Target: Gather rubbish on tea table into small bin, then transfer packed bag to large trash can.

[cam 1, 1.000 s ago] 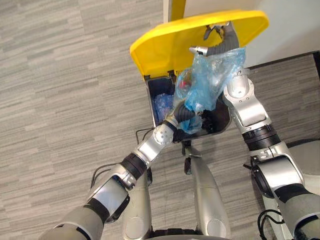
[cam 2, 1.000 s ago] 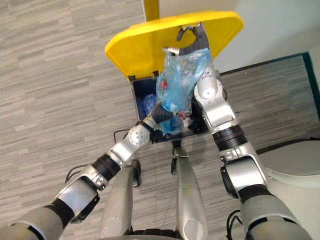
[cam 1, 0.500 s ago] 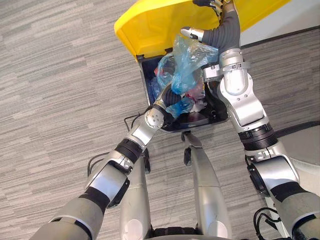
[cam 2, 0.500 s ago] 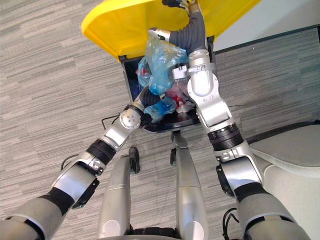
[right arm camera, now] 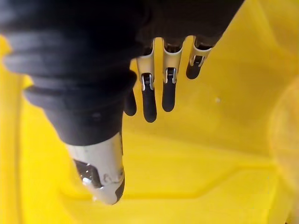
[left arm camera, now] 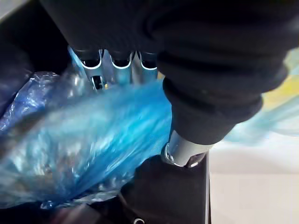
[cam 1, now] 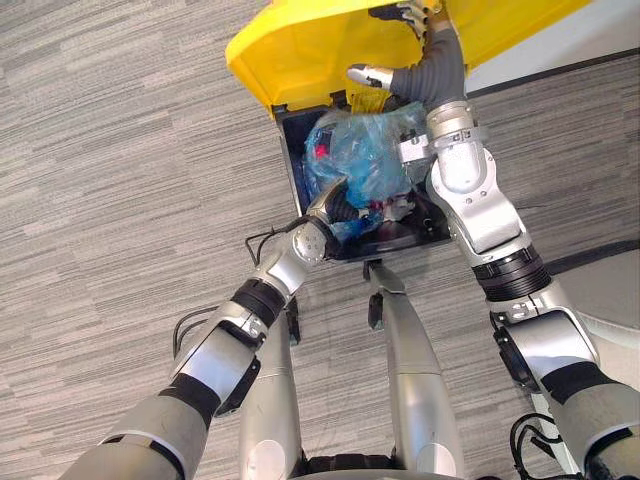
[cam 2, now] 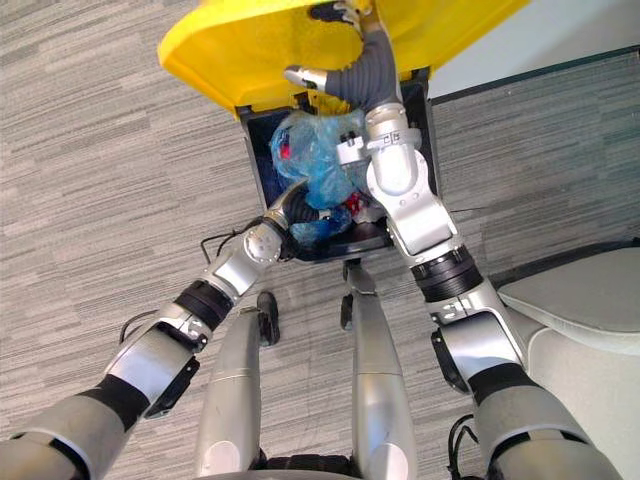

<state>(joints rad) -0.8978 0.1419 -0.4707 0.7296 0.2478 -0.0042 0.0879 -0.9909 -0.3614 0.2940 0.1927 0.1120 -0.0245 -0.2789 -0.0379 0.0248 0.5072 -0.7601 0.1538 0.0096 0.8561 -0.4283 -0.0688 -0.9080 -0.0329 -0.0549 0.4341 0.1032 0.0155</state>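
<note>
Left hand [cam 1: 338, 203], opening to let go of the blue rubbish bag [cam 1: 368, 158], sits in the large trash can [cam 1: 432, 236] mouth. Right hand [right arm camera: 149, 100], fingers straight, rests against the yellow lid [cam 1: 300, 50] at 12 o'clock.

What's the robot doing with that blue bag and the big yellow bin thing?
The robot is throwing out rubbish. Its right hand is up against the yellow lid of the large trash can, fingers straight, and seems to be propping it open. Its left hand is letting go of a stuffed blue bag, which sits in the can's dark open mouth. The bag is just now being let go.
</note>
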